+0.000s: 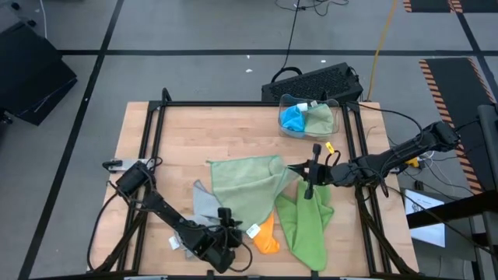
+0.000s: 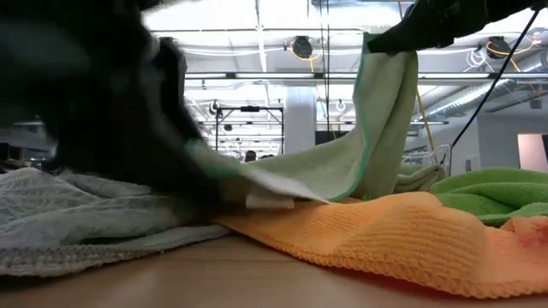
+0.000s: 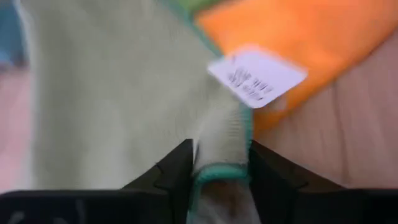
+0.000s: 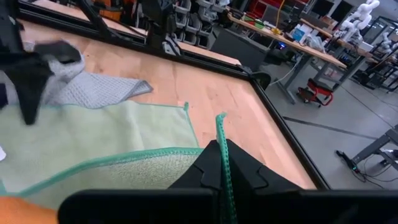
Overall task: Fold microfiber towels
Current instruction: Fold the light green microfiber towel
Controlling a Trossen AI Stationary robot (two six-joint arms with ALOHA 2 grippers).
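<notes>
Sage green towel [image 1: 247,180] lay spread mid-surface [image 1: 194,132], pinched at neighbouring corners, looked like a setup for folding it over. Left hand [image 3: 219,163] had its near tagged corner between narrowed fingers, beside the orange towel [image 1: 267,237]. Right hand [image 4: 222,163] was clamped tight on the far corner, lifting it.

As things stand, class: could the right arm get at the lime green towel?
Probably not yet: the right hand is shut on the sage green towel, though the lime green towel lies uncovered just below it.
</notes>
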